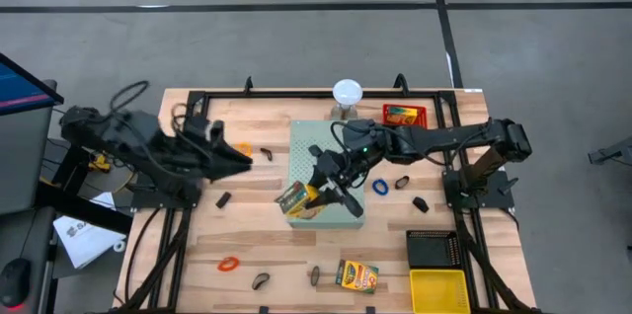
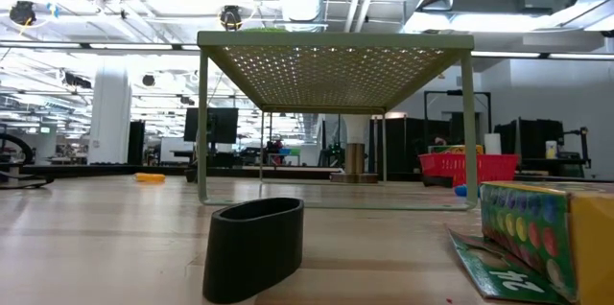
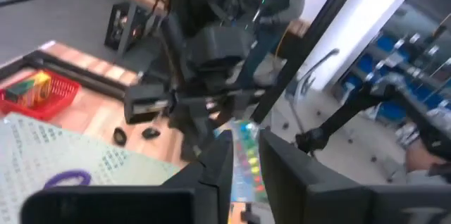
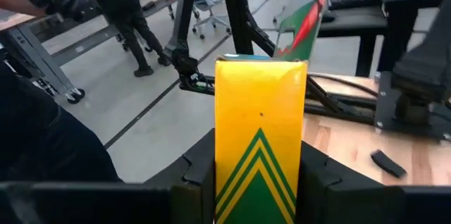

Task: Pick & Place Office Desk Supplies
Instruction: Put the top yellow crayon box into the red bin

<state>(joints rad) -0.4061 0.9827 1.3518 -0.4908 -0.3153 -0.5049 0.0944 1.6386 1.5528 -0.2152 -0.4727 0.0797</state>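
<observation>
**Right gripper holding a yellow-green box over the board**

High view: the right gripper (image 1: 326,188) is gripping a yellow-green box (image 1: 293,198) above the pale-green board (image 1: 331,156), toward 7 o'clock of it. The left gripper (image 1: 240,155) is waiting at 9 o'clock of the board; its fingers are slightly parted.

Right wrist view: 2 fingers (image 4: 200,175) are clamping the box (image 4: 260,136).

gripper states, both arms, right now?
Left gripper: nothing between its fingers; slightly open.
Right gripper: shut on the yellow box, over the green board.
</observation>
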